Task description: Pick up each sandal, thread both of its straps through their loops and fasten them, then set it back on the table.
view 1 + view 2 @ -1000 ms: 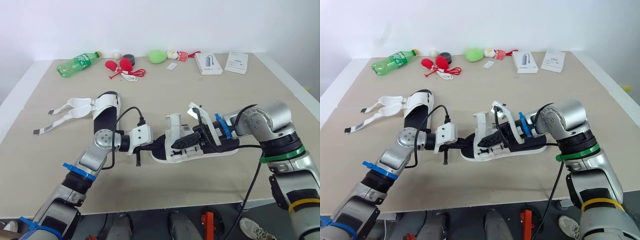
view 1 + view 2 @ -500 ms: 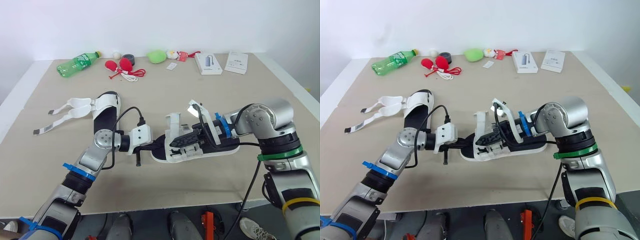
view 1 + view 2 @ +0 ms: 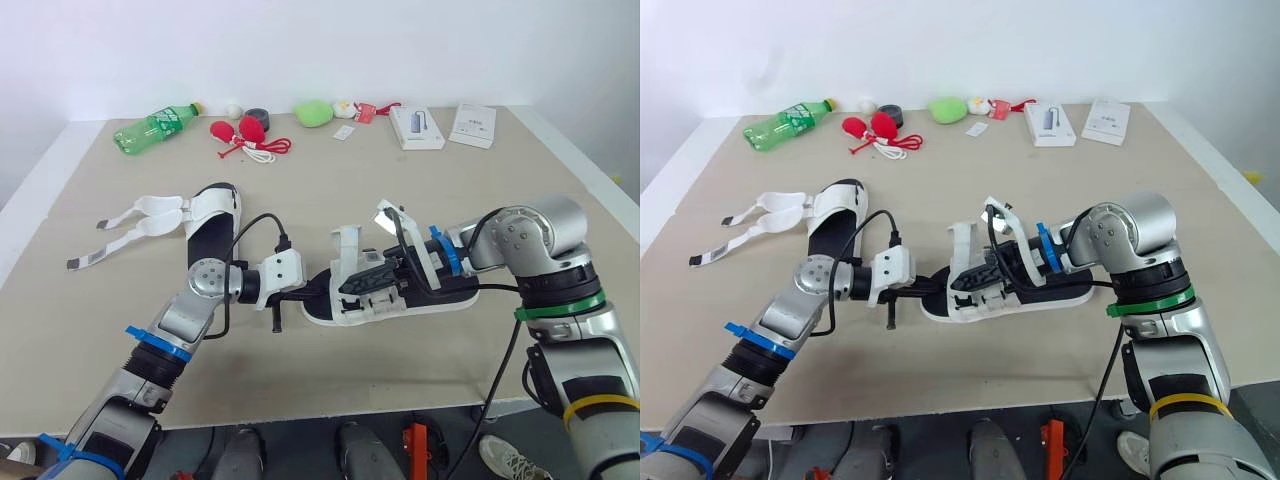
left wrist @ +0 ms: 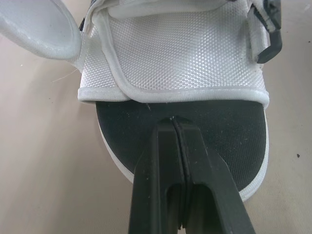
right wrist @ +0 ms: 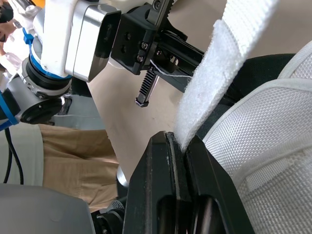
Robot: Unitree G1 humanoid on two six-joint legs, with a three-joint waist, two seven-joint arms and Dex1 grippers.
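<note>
- sandal (image 4: 185, 48): white woven-mesh upper, black grainy footbed, white sole rim; lies mid-table (image 3: 420, 180) between both grippers
- left gripper (image 4: 174, 121): fingers closed together; tips on the footbed's rounded end
- right gripper (image 5: 179, 141): pinches the fuzzy white strap (image 5: 229, 48), raised off the upper
- second sandal (image 3: 210, 225): to the left; straps splayed flat

You're looking at a wide table (image 3: 330, 390) with a matte beige top and a pale rim, standing against a plain white wall (image 3: 300, 40) under soft, even light that throws only faint shadows, with dark grey floor (image 3: 300, 452) showing just below its near edge.
</note>
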